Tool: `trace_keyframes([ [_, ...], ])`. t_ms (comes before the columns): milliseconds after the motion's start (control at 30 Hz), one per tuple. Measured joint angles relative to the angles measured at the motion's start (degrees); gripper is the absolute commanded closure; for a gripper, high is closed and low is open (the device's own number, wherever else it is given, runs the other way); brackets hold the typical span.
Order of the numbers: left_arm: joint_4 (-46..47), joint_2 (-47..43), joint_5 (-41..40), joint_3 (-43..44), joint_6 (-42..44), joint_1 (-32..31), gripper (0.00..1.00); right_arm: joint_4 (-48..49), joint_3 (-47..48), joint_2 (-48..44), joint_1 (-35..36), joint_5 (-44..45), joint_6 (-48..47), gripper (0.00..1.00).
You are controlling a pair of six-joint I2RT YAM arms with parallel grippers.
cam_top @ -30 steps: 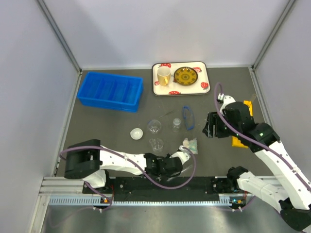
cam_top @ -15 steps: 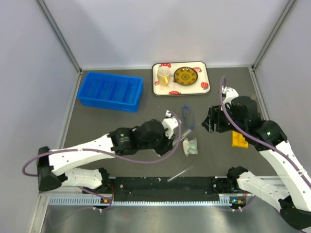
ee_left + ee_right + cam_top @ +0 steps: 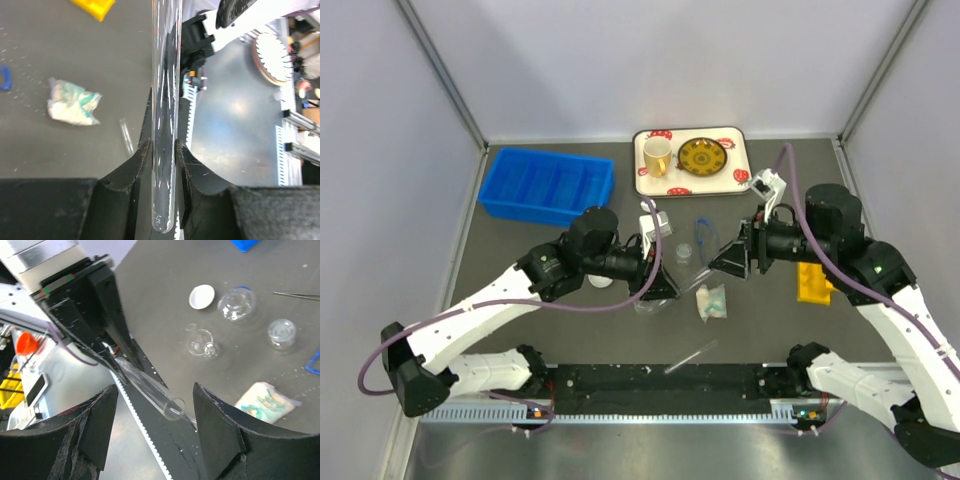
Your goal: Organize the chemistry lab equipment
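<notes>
Early stage, by my reading: left gripper (image 3: 164, 145) clamps a glass test tube (image 3: 165, 75) above mid-table, right gripper (image 3: 732, 258) hangs open and empty beside it, while beakers (image 3: 234, 304), packet (image 3: 711, 301) and a second tube (image 3: 690, 357) near the near edge lie unsorted.

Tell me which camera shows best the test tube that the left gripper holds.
The left wrist view: the test tube is close and sharp, clamped in the left gripper. The right wrist view shows it slanted, with its open mouth. In the top view I can make it out only faintly.
</notes>
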Motion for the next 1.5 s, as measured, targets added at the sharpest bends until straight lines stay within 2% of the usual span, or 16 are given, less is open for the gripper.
trace_keyframes([
  [233,6.0,2.6,12.3,-1.0,-1.7,2.6,0.89,2.1,-0.6,-1.2,0.0,-6.1,0.9,0.39],
  [600,12.8,3.2,21.8,-2.6,-4.9,5.9,0.89,4.0,-2.6,-2.1,0.0,-8.8,1.7,0.39],
  [800,15.1,3.2,24.0,-2.8,-6.3,6.5,0.90,4.0,-3.1,-2.2,0.0,-9.3,1.7,0.49],
  [933,16.0,3.2,24.6,-2.8,-7.3,6.5,0.90,4.1,-3.2,-2.3,0.0,-9.7,1.7,0.65],
  [1333,17.2,4.0,24.9,-3.2,-7.5,6.8,0.89,4.1,-3.2,-2.7,0.0,-10.7,2.1,0.78],
  [1467,17.6,4.3,25.0,-3.2,-7.5,6.8,0.75,4.1,-3.2,-3.0,0.0,-10.7,2.2,0.79],
  [1500,17.8,4.5,25.0,-3.2,-7.5,6.8,0.60,4.1,-3.2,-3.1,0.0,-10.7,2.2,0.79],
])
